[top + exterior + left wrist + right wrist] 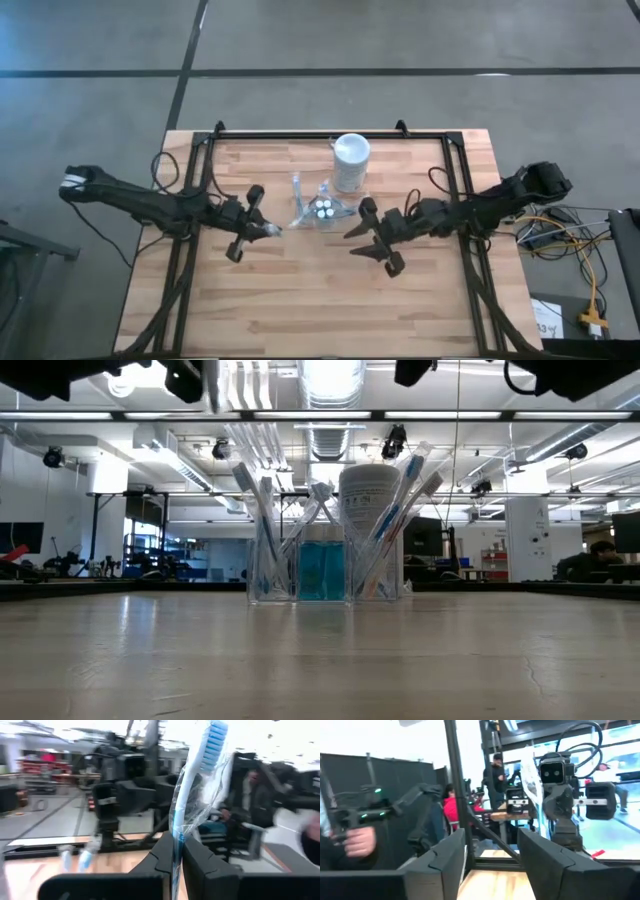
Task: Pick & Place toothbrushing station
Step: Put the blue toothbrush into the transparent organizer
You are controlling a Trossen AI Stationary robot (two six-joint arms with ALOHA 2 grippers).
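Left claw (177,857) clenched on a wrapped toothbrush (192,795); in its wrist view the fingers pinch the lower handle, blue bristle head standing up above them, clear wrapper around the shaft. In the high view this claw (250,228) sits left of the station, with the brush showing as a pale glint at its tip

Right claw (487,857) released, fingers well apart with nothing between them. In the high view it (378,245) is just right of the station

Station at bench (300,310) centre, toward the far edge: clear holder (325,565) with several toothbrushes (262,500) leaning out at angles, teal tubes (322,570) in its middle compartment, white cup (351,160) close behind it. In the low view the cup overlaps the holder's right part; touching or apart, cannot tell

Handling, judged:
- brush is very light, thin, slightly springy
- wrapper is slick film, so the brush could twist or slide in a pinch
- best hold is low to mid handle, square across the flat, as now
- holder is light clear plastic and likely tips if a brush is pushed in at a slant; lower it along the compartment's axis
- cup is taller and looks steadier

People stand in the room beyond
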